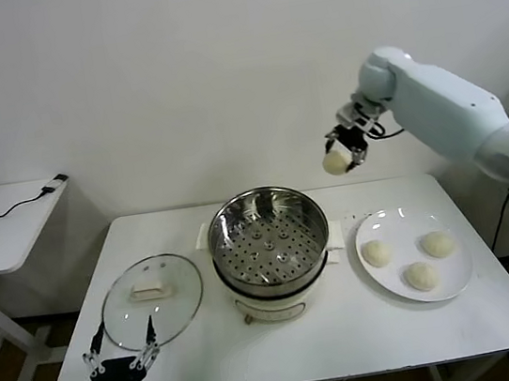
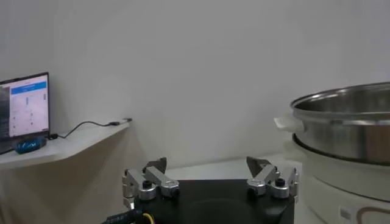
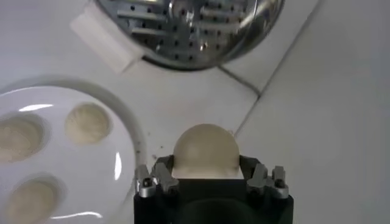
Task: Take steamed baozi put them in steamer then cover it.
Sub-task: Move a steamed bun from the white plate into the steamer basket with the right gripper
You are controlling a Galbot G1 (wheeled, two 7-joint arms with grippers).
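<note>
My right gripper (image 1: 342, 154) hangs high above the table, to the right of and behind the steamer (image 1: 269, 242), shut on one steamed baozi (image 3: 206, 151). That cream bun (image 1: 334, 162) sits between the two fingers. Three more steamed baozi (image 1: 376, 252) (image 1: 437, 243) (image 1: 421, 275) lie on the white plate (image 1: 458, 287) at the right. The steamer is a shiny steel pot on a white base; its perforated tray (image 3: 183, 24) holds nothing. The glass lid (image 1: 151, 300) lies flat left of the steamer. My left gripper (image 1: 121, 351) stands open at the front left table edge, holding nothing.
A white side desk (image 1: 3, 226) with a blue mouse and a cable stands at the far left; a lit screen (image 2: 24, 106) shows there in the left wrist view. A white wall runs behind the table.
</note>
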